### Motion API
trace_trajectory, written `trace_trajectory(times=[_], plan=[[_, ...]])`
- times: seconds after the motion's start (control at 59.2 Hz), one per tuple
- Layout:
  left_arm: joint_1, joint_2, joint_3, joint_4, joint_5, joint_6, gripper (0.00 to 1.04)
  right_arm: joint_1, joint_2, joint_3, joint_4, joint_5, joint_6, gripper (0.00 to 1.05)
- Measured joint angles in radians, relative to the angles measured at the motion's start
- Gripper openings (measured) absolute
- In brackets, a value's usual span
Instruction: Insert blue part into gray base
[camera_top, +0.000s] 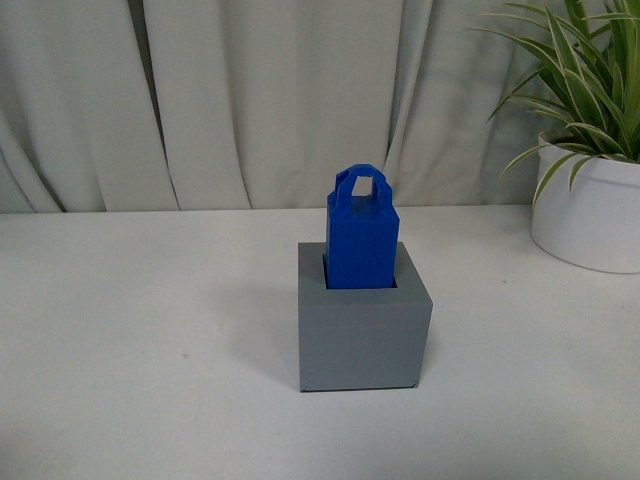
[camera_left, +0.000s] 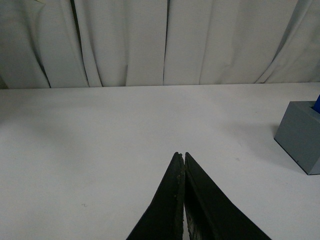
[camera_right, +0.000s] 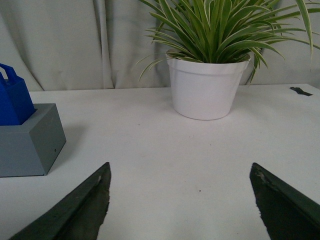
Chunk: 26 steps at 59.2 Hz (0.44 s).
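The blue part (camera_top: 361, 235) stands upright with its lower end inside the square recess of the gray base (camera_top: 364, 335), in the middle of the white table; its loop handle points up. Neither gripper shows in the front view. In the left wrist view my left gripper (camera_left: 181, 155) is shut with nothing in it, over bare table, and the gray base (camera_left: 301, 140) sits well off to one side. My right gripper (camera_right: 180, 169) is open and empty, also apart from the gray base (camera_right: 27, 142) and the blue part (camera_right: 14, 100).
A white pot with a striped green plant (camera_top: 590, 205) stands at the back right of the table, also seen in the right wrist view as the pot (camera_right: 205, 90). Pale curtains (camera_top: 250, 100) hang behind the table.
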Motion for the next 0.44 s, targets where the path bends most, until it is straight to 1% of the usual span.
trace_trajectory(times=[0.068, 0.152, 0.439], plan=[[0.000, 0.000, 0.000, 0.000, 0.000, 0.000, 0.04, 0.000, 0.000, 0.000, 0.000, 0.000, 0.000, 0.97], [0.000, 0.000, 0.000, 0.000, 0.000, 0.000, 0.04, 0.000, 0.000, 0.000, 0.000, 0.000, 0.000, 0.95], [0.000, 0.000, 0.000, 0.000, 0.000, 0.000, 0.04, 0.000, 0.000, 0.000, 0.000, 0.000, 0.000, 0.96]])
